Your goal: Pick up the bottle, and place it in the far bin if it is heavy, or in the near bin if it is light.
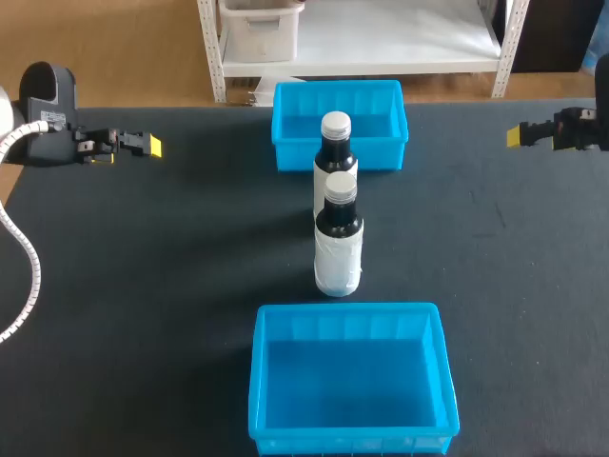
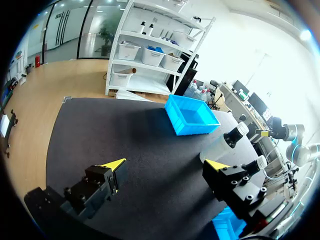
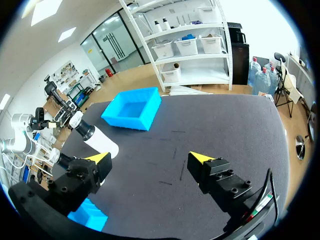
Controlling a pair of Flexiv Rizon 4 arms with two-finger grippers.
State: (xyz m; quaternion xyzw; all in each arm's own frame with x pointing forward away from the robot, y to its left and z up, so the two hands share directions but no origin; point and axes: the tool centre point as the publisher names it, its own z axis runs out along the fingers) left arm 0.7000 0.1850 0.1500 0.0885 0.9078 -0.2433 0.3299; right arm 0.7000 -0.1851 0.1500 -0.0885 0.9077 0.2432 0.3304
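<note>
Two dark bottles with white labels and white caps stand in line at the table's middle, the farther bottle (image 1: 335, 152) (image 2: 223, 144) (image 3: 96, 138) just in front of the far blue bin (image 1: 295, 155) (image 2: 193, 129) (image 3: 123, 120). The closer bottle (image 1: 339, 238) (image 2: 256, 163) (image 3: 62, 158) stands just beyond the near blue bin (image 1: 347, 311) (image 2: 227, 226) (image 3: 90, 213). Both bins hold nothing. My left gripper (image 1: 135, 148) (image 2: 166, 164) hangs open at the far left, well away from the bottles. My right gripper (image 1: 520, 135) (image 3: 150, 158) hangs open at the far right, nothing between its fingers.
The black table mat (image 1: 171, 286) spreads bare on both sides of the bottles and bins. A white cable (image 1: 27, 257) from my left arm loops over the table's left edge.
</note>
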